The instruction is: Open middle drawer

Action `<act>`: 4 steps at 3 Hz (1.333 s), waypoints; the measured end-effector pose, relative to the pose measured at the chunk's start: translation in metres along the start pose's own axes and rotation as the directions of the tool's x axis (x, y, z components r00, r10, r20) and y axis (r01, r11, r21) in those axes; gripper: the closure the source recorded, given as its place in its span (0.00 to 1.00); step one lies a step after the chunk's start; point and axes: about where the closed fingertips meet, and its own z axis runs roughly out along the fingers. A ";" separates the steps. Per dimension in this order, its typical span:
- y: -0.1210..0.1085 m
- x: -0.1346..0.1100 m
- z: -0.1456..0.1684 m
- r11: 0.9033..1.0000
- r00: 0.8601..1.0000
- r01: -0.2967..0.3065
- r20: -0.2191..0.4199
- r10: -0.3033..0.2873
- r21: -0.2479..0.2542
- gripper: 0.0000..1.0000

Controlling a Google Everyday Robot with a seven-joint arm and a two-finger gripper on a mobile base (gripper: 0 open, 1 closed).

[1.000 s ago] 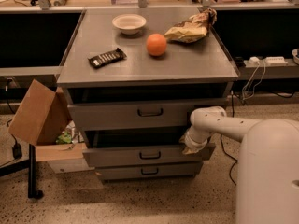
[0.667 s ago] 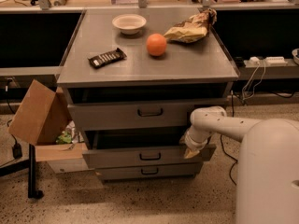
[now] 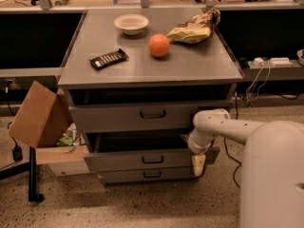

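Middle drawer (image 3: 118,160): grey front with small dark loop handle, second of three in the grey cabinet (image 3: 199,65), between top drawer (image 3: 109,118) and bottom drawer (image 3: 123,175); pulled partly out, dark gap above its front. Gripper (image 3: 198,164): at the right end of that front, pointing downward, on a white arm (image 3: 228,126) reaching in from the right; open. On the cabinet top: white bowl (image 3: 131,23), orange (image 3: 159,45), crumpled bag (image 3: 194,27), dark wrapped bar (image 3: 109,59). Left of cabinet: cardboard box (image 3: 38,113).
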 end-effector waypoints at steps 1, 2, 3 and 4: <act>0.008 -0.002 0.006 0.998 0.998 -0.058 0.002 0.058 -0.035 0.00; 0.022 -0.005 0.012 0.984 0.990 -0.141 0.017 0.143 -0.107 0.00; 0.033 -0.009 0.015 0.966 0.977 -0.198 0.040 0.208 -0.168 0.16; 0.043 -0.020 0.009 0.954 0.970 -0.220 0.059 0.236 -0.203 0.40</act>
